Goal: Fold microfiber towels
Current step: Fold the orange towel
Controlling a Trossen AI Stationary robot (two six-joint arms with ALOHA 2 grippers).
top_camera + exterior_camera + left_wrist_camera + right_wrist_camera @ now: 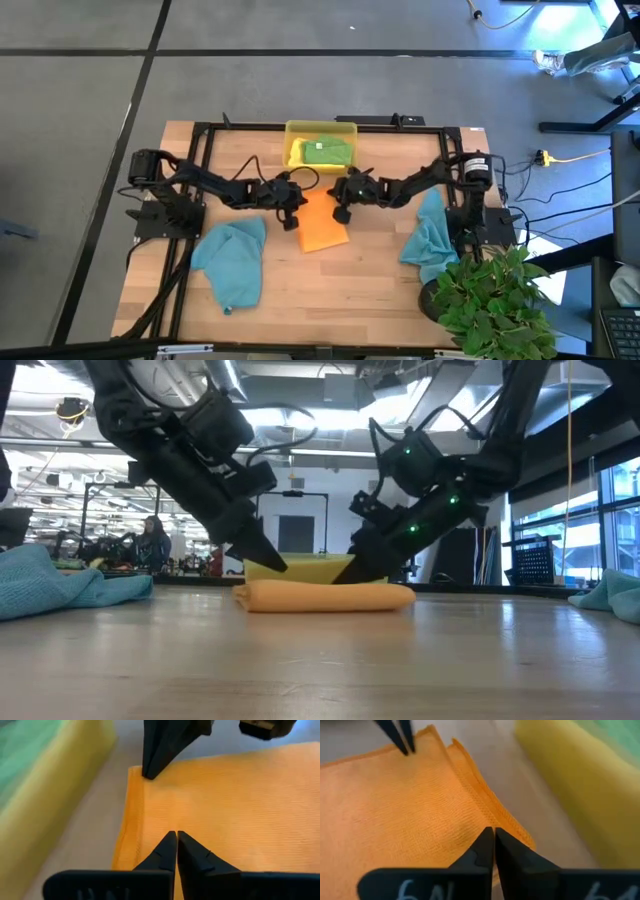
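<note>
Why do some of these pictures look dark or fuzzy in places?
In the low view, bright ceiling lights and windows behind leave both arms as dark shapes, and the near tabletop is soft. In the left wrist view, the yellow tray close by is blurred while the orange towel shows its weave. In the right wrist view, the tray is a blur too. The high view is evenly lit.

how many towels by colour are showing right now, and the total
teal-blue towels: 2 (one on the table's left, one on its right)
orange towel: 1 (folded, centre)
green towel: 1 (in the yellow tray)
yellow towel: 1 (in the tray, under the green one)
total: 5 towels in view
</note>
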